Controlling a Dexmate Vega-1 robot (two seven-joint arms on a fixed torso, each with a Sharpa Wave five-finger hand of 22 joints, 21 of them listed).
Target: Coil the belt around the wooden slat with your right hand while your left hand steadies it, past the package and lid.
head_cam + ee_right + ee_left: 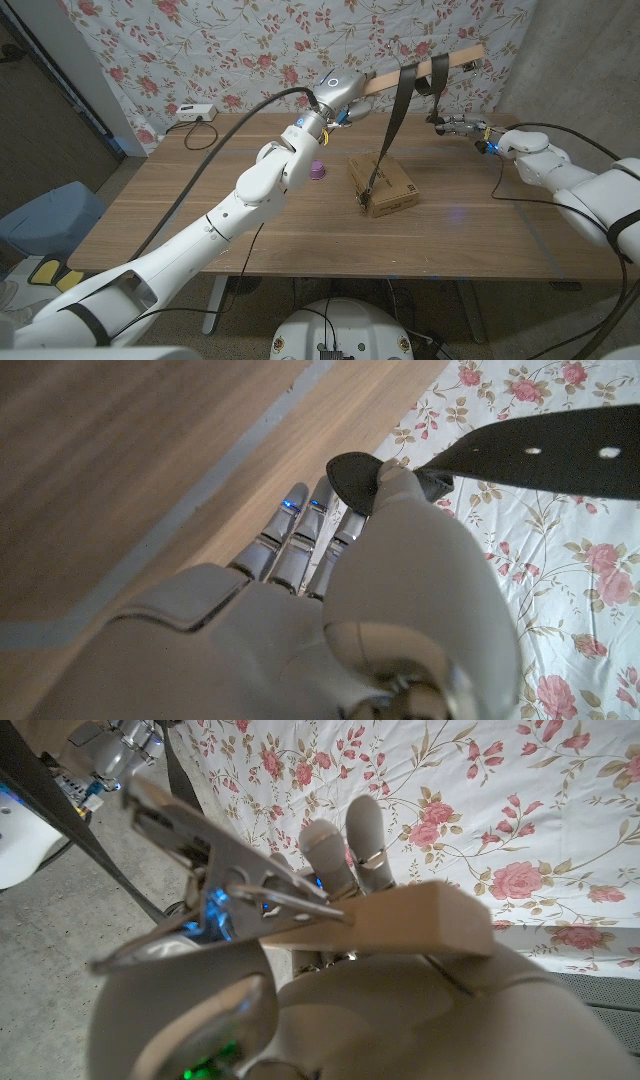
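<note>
My left hand grips one end of the wooden slat and holds it in the air over the table's far side. The dark belt is draped over the slat. One strand hangs down to the brown package; the other leads from the slat to my right hand, which pinches its end. In the right wrist view the thumb and fingers of my right hand hold the belt's rounded tip, and the punched strap runs away taut. In the left wrist view my left hand clasps the slat.
A small purple lid lies on the wooden table left of the package. A white power strip with a cable sits at the far left edge. A floral cloth hangs behind the table.
</note>
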